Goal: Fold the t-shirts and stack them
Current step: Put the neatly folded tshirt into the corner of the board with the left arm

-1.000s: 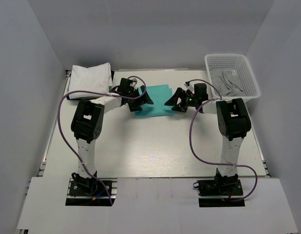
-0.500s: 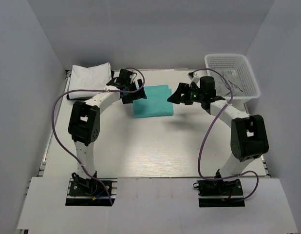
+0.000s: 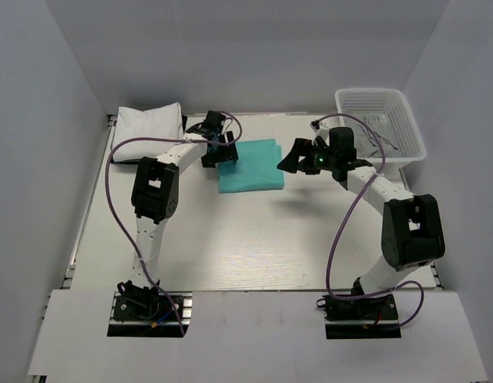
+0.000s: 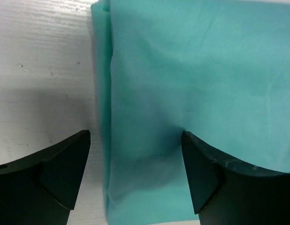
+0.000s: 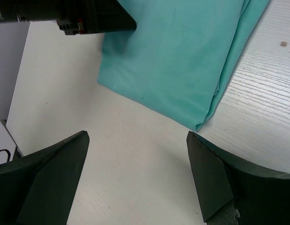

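The folded teal t-shirt (image 3: 250, 165) lies toward the back of the surface (image 3: 230, 239), apart from the white t-shirts (image 3: 148, 124) it should join. I hold my left end effector (image 4: 135, 136) released astride its edge, ready to pinch. My right end effector (image 5: 136, 134) hangs released just beside it.

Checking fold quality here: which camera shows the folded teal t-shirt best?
Top external: nearly the whole teal t-shirt is in frame as a folded rectangle. The left wrist view shows only one folded edge close up. The right wrist view shows one corner with stacked layers.
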Controlling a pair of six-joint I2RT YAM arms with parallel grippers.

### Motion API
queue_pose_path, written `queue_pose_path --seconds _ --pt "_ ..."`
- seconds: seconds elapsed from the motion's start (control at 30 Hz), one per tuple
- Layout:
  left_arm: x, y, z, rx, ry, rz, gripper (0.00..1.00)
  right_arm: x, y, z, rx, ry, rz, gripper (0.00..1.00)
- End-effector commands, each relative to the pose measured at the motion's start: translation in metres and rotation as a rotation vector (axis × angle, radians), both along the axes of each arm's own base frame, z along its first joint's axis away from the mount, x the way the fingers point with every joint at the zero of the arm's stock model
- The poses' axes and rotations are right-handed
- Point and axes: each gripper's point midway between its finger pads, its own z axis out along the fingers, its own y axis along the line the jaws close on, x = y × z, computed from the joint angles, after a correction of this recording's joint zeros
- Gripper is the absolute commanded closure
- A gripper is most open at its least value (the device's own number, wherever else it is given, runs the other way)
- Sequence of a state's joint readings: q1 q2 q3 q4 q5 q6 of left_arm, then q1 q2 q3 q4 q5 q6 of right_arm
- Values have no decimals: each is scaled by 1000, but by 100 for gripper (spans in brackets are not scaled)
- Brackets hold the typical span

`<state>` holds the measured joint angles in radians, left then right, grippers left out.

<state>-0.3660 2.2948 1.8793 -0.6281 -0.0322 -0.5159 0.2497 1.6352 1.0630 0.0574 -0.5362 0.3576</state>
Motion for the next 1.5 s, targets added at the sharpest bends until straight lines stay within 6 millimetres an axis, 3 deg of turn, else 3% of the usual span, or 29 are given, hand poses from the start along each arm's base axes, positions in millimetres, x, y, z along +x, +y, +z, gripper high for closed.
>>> queue_pose_path --seconds 0.0,0.03,0.07,0.2,0.37,0.43,0.57,0.6,0.63,0.67,0.7,0.77,0.8,0.9,0.93,0.97,1.1,1.27,1.47 --pt "-12 3 -9 51 46 -4 13 3 -6 17 -12 -64 -22 10" --pt "-13 1 -9 40 50 -11 23 4 -7 16 -12 -61 -32 10" --pt "-19 6 -22 64 80 -5 26 5 -8 14 -14 -53 -42 10" --pt "-39 8 -52 175 164 -21 32 6 -11 11 -25 -45 -57 10" --pt "-69 14 -70 255 240 -26 32 9 -13 11 -30 -45 -75 10" --pt "-77 15 -76 286 251 -30 37 8 -15 8 -37 -40 -82 10" --pt "-81 10 -100 298 299 -38 62 9 -17 7 -47 -46 -94 10" --pt "-73 7 -96 291 284 -37 75 10 -18 7 -48 -46 -99 10" --pt "-72 6 -96 291 285 -37 82 10 -18 8 -47 -48 -100 10" --pt "-69 6 -93 298 279 -33 100 10 -19 7 -48 -47 -103 10" --pt "-66 5 -90 298 269 -44 100 11 -21 6 -54 -47 -110 10" --pt "-49 11 -72 317 200 -35 100 11 -22 7 -55 -51 -110 10" --pt "-35 15 -45 343 121 -44 100 11 -23 5 -56 -46 -115 10" --pt "-14 15 3 351 -27 -68 100 10 -22 8 -45 -58 -109 10" --pt "-9 17 20 374 -81 -112 100 8 -23 5 -45 -48 -111 10" --pt "-4 14 53 356 -158 -140 100 8 -22 7 -40 -56 -111 10" --pt "3 18 105 394 -292 -211 100 7 -24 6 -42 -56 -118 10" --pt "3 43 122 486 -310 -221 100 4 -26 9 -45 -69 -120 10" --pt "8 52 160 554 -387 -242 100 6 -28 6 -57 -66 -135 10"
